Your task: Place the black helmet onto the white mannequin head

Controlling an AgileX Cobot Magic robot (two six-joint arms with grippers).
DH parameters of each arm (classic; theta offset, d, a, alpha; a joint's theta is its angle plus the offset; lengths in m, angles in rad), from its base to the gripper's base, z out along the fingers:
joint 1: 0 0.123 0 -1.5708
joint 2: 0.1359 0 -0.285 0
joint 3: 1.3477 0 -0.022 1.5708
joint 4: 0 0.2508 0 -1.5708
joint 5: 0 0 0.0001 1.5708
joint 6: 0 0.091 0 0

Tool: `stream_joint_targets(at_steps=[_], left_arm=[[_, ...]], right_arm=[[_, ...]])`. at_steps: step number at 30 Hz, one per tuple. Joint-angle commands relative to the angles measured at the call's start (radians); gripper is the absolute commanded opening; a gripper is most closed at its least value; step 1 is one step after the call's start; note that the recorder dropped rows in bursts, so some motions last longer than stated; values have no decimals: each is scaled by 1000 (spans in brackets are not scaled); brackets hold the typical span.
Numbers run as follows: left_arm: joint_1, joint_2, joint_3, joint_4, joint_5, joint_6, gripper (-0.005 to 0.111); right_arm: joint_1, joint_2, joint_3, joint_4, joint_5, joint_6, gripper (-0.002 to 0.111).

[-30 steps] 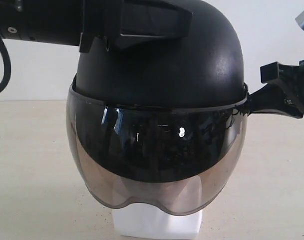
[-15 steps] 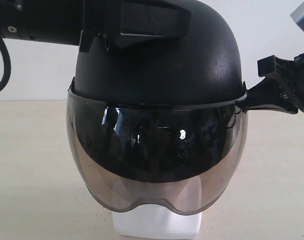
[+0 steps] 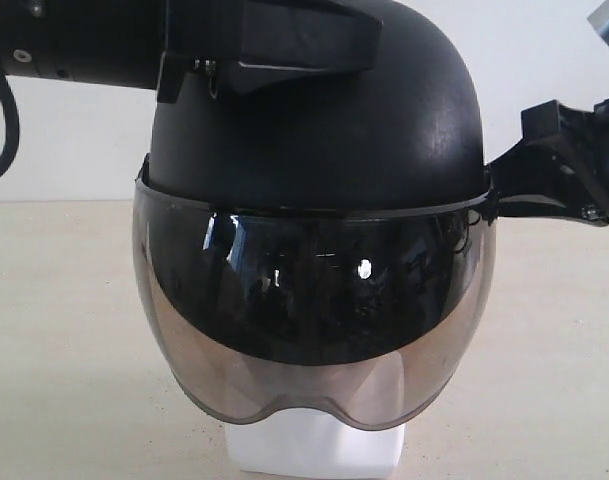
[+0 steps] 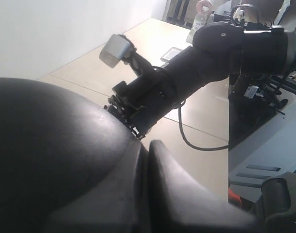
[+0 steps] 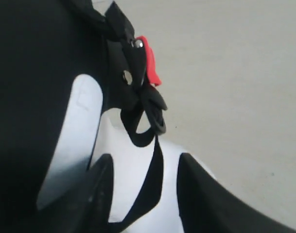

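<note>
The black helmet (image 3: 324,130) sits down over the white mannequin head, whose squarish base (image 3: 314,450) shows below the smoky visor (image 3: 314,330). My left gripper (image 3: 284,45) lies on the crown with its fingers pressed together, shut; in the left wrist view it (image 4: 148,150) rests beside the dome (image 4: 50,145). My right gripper (image 3: 504,195) is at the helmet's right rim. In the right wrist view it (image 5: 143,184) is open, and a chin strap (image 5: 155,170) hangs between the fingers in front of the white head (image 5: 123,174).
A beige tabletop (image 3: 64,320) spreads round the base, with a white wall behind. A red buckle tab (image 5: 150,63) hangs on the strap. The right arm (image 4: 186,82) and its cable cross the left wrist view.
My right gripper has shifted slightly upward at the helmet's right rim. The helmet and my left gripper have stayed where they were.
</note>
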Motion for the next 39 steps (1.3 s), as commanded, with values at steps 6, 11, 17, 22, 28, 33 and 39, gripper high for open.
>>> stream_joint_targets(at_steps=[6,11,17,22,28,33,39], left_arm=[[-2,2,5,27,-16,-19,4],[-2,-8,5,27,-28,-19,4],[-2,-104,3,78,-93,-15,4],[-2,-186,3,259,-129,-140,4],[-2,-245,3,318,-175,-188,4],[-2,-284,16,328,-213,-188,4],[-2,-343,86,446,-279,-290,4]], right_arm=[[-9,-89,-112,-240,-71,145,39],[-9,-91,-145,-264,-74,166,39],[-9,-137,-148,-279,-79,164,20],[-9,-189,-148,-346,-72,166,0],[-9,-227,-148,-362,-17,165,0],[-9,-230,-148,-387,28,161,0],[-9,-253,-148,-396,31,158,0]])
